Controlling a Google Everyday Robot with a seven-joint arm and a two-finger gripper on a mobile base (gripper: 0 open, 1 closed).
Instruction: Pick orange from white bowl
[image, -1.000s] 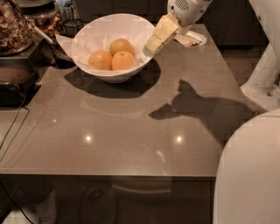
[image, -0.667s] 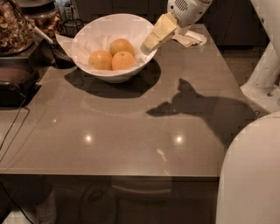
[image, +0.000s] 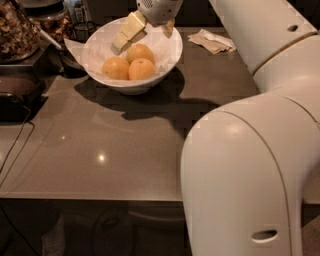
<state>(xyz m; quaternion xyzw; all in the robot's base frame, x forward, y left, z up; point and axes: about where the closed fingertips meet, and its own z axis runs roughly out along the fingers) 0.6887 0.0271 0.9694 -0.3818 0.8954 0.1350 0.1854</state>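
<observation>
Above the white bowl (image: 170, 52) holding three oranges (image: 141, 69), the one hand (image: 148, 31) hovers, spread open.

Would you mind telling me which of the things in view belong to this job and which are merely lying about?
For the job:
- white bowl
- three oranges inside it
- gripper, open, over the bowl's far side

Lying about:
- crumpled napkin, on the table right of the bowl
- glass jar of brown food, far left
</observation>
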